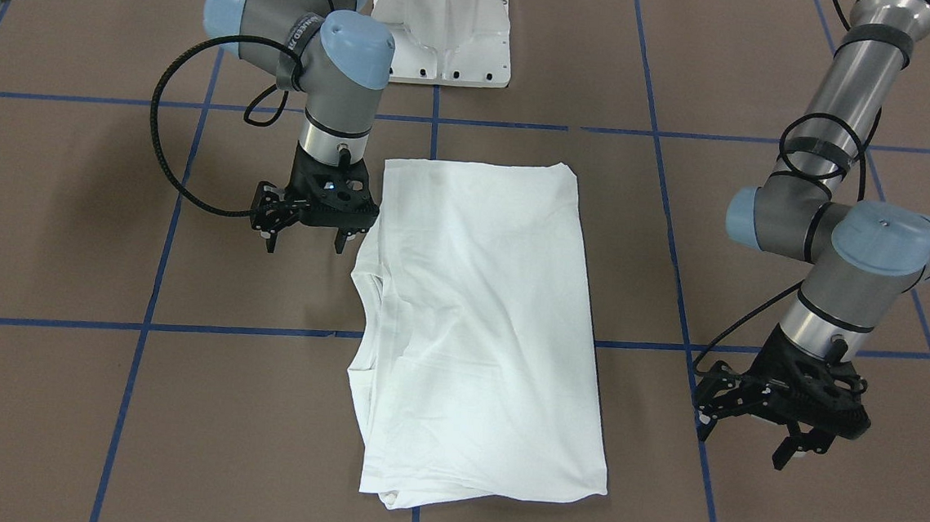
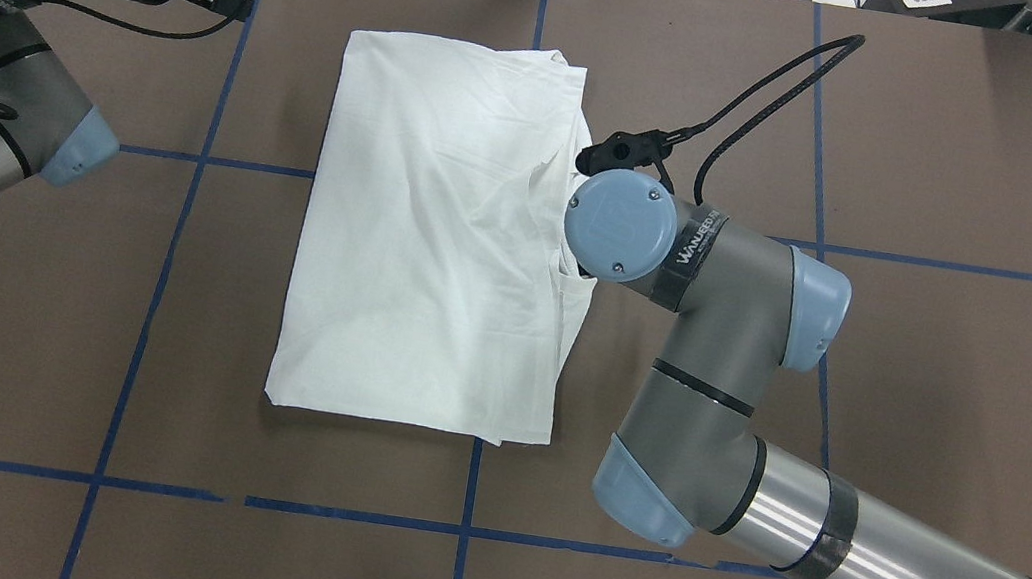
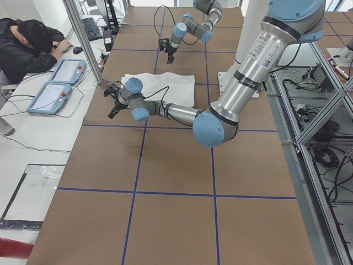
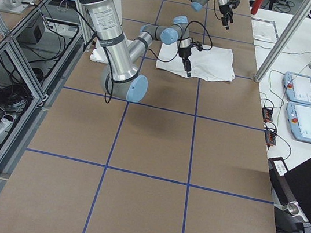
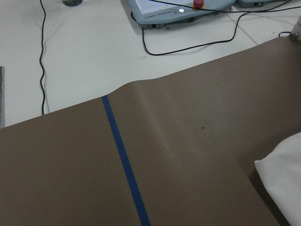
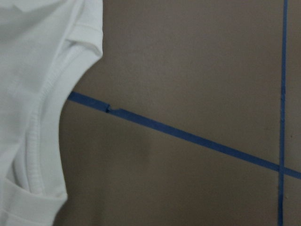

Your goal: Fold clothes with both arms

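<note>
The white shirt [image 1: 477, 319] lies folded into a long flat rectangle on the brown table, also seen from overhead [image 2: 432, 237]. Its ribbed collar [image 6: 40, 136] curves along the edge on the right arm's side. My right gripper [image 1: 305, 243] hovers just beside that edge near the collar, open and empty. In the overhead view its own wrist hides it. My left gripper [image 1: 745, 444] hangs open and empty over bare table, well away from the shirt's other long edge. A corner of the shirt [image 5: 282, 183] shows in the left wrist view.
The white pedestal base [image 1: 444, 30] stands at the robot's side of the table. Blue tape lines [image 1: 153, 272] grid the brown cover. Beyond the table's far edge sit two teach pendants [image 3: 55, 83], cables and a person [image 3: 27, 44] at a desk.
</note>
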Available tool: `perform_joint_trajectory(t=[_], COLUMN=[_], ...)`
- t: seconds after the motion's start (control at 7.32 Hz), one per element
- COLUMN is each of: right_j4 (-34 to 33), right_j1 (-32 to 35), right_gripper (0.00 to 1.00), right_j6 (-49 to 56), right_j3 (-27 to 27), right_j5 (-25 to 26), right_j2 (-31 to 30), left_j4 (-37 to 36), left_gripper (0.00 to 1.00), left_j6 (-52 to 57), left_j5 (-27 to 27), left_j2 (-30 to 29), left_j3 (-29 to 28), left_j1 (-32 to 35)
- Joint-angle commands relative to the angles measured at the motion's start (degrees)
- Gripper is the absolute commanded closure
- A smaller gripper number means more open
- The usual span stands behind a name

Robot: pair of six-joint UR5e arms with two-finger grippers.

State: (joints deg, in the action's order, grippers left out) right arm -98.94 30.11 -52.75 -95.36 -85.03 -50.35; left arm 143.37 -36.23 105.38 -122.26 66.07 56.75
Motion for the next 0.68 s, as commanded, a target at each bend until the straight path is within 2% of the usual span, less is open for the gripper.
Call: perform_joint_trajectory(t=[0.0, 0.27, 0.41, 0.55], right_j4=[11.4, 26.2, 31.7, 32.1], right_j1=[1.3, 1.4, 1.4, 1.4], right_gripper=[0.01, 0.07, 0.13, 0.26], right_j6=[-10.1, -18.2, -19.1, -19.1], right_j3=[8.2, 21.7, 25.0, 26.0], right_j5=[-1.2, -1.1, -1.0, -0.9], right_j2=[6.7, 11.7, 11.7, 11.7], left_j4=[0.1, 0.1, 0.1, 0.1], left_gripper=[0.00, 0.00, 0.00, 0.00], left_j6=[-0.1, 0.0, -0.1, -0.1], left_j5=[0.0, 0.0, 0.0, 0.0], left_j2=[0.0, 0.0, 0.0, 0.3], left_j3=[0.0, -0.1, -0.2, -0.1], left_j1=[-0.1, -0.1, -0.2, -0.3])
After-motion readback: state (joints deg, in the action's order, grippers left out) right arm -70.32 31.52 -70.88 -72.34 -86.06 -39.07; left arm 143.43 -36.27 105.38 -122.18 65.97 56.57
